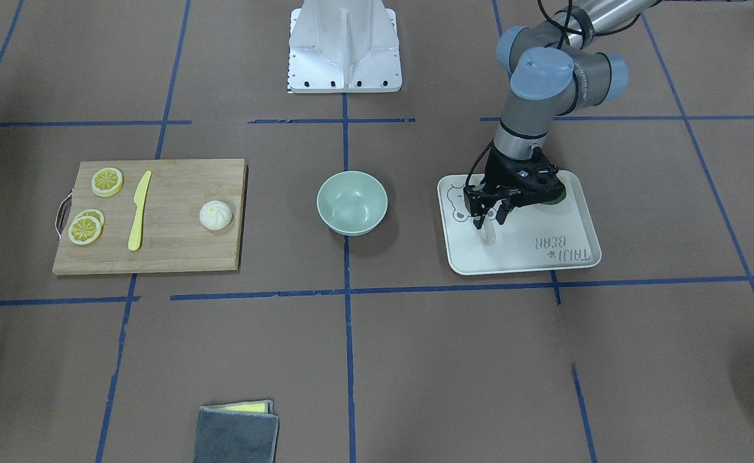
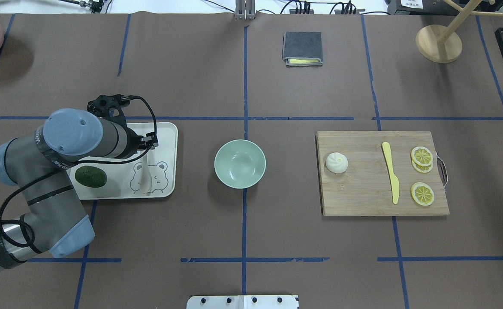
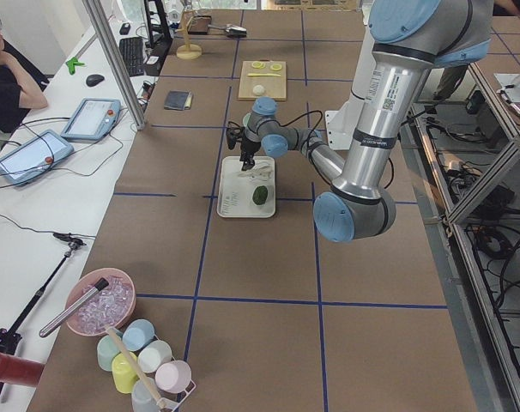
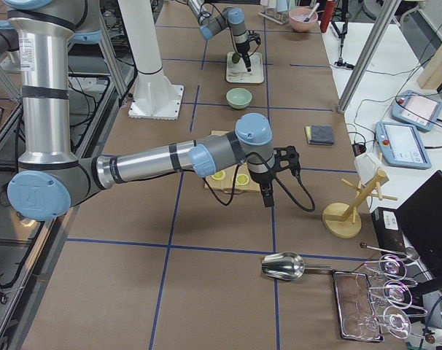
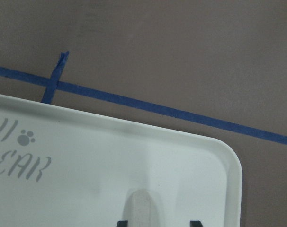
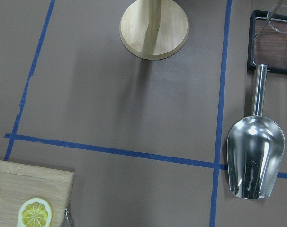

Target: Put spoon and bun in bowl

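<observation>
The off-white spoon (image 2: 145,176) lies on the white bear tray (image 2: 165,133); its handle (image 1: 490,235) points to the tray's far edge. My left gripper (image 1: 489,217) is open, low over the tray, with its fingers on either side of the handle, whose end shows in the left wrist view (image 5: 141,208). The mint-green bowl (image 1: 351,202) stands empty at mid-table. The white bun (image 1: 215,215) sits on the wooden cutting board (image 1: 177,251). My right gripper (image 4: 268,195) hangs beyond the board's outer end and shows only in the side view, so I cannot tell its state.
A dark green avocado (image 2: 91,177) lies on the tray beside the spoon. A yellow plastic knife (image 1: 139,211) and lemon slices (image 1: 107,181) share the board. A folded grey cloth (image 2: 302,48), a wooden stand (image 2: 439,43) and a metal scoop (image 6: 255,156) lie farther off.
</observation>
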Controlling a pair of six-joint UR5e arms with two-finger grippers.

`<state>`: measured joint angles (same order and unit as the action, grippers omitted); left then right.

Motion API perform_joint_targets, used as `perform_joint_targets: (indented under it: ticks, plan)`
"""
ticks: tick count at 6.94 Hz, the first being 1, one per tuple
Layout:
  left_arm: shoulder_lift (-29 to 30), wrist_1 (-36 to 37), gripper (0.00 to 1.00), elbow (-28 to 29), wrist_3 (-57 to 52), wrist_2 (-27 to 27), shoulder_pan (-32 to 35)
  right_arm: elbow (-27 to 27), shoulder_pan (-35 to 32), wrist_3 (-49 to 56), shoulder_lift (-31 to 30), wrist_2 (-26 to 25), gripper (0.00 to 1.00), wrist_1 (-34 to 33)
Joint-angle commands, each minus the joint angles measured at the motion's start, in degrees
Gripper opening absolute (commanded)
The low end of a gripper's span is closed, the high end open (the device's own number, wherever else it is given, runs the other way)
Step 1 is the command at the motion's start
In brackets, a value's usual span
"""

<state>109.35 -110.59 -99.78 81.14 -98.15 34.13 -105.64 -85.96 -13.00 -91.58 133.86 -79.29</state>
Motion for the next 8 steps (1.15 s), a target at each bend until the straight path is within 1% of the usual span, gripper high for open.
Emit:
perform_joint_targets:
  ticks: [1,4,7,8]
  plan:
    - [-0.11,0.02,0.54,0.63,-0.71,0.15,-0.29,-0.09,0.00,0.00,0.00,0.00,1.00,0.01]
    - [0.07,-0.07,0.54,1.51,-1.69,0.15,-0.47,0.00,0.00,0.00,0.00,-0.09,1.00,-0.08]
    - [0.07,-0.07,0.54,1.69,-1.69,0.24,-2.31,0.00,0.00,-0.09,0.08,-0.09,1.00,0.01]
    - [0.07,-0.07,0.51,1.60,-1.60,0.24,-2.31,0.00,0.00,-0.09,0.08,-0.09,1.00,0.01]
